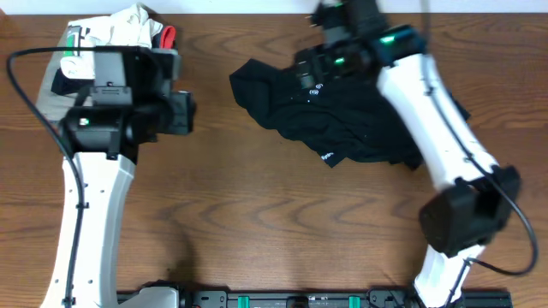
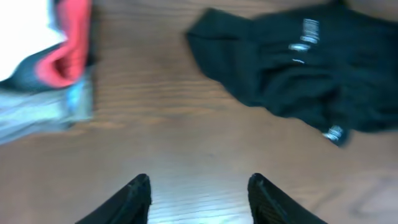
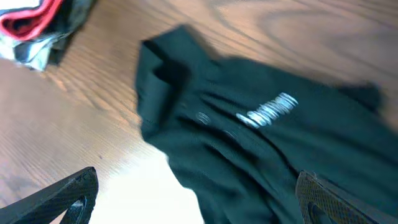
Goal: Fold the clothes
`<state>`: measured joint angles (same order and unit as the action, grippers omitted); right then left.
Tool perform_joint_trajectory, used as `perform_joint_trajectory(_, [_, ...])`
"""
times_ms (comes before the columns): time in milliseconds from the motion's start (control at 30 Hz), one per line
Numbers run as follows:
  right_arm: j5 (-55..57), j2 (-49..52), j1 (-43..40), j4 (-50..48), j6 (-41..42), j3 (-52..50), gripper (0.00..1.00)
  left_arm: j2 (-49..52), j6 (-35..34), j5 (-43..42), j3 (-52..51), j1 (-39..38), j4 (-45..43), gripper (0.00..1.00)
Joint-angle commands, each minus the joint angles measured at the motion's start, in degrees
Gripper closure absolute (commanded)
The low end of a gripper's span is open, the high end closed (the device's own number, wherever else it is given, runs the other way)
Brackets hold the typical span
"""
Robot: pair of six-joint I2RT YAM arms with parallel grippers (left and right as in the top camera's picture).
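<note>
- black top [image 1: 342, 120] crumpled right of folded stack [image 1: 128, 26]; unfolded
- left gripper [image 2: 198, 186] jaws parted, empty; right gripper [image 3: 199, 199] jaws wide, empty
- hem corners should be pinched; top spread flat first

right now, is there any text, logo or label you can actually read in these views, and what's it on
Nothing can be read.
On the black top, the white print: lettering, too blurred to read.
On the same top, the hem print: too small to read.
On the folded stack: no lettering shows.
</note>
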<state>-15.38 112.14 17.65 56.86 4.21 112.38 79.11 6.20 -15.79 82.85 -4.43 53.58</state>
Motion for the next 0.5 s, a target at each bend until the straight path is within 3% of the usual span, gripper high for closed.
perform_joint_trajectory(0, [0.39, -4.98, -5.25, 4.00, 0.46, 1.90, 0.01, 1.90, 3.69, -4.72, -1.40, -6.75, -0.42, 0.45])
perform_joint_trajectory(267, [0.37, -5.60, -15.23, 12.09, 0.68, 1.81, 0.05, 16.81, 4.28, -4.76, -2.03, -22.73, -7.61, 0.45])
perform_joint_trajectory(467, [0.92, -5.60, -16.96, 12.37, 0.68, 1.81, 0.05, 28.00, 1.05, -4.79, -2.03, -28.46, -17.35, 0.46])
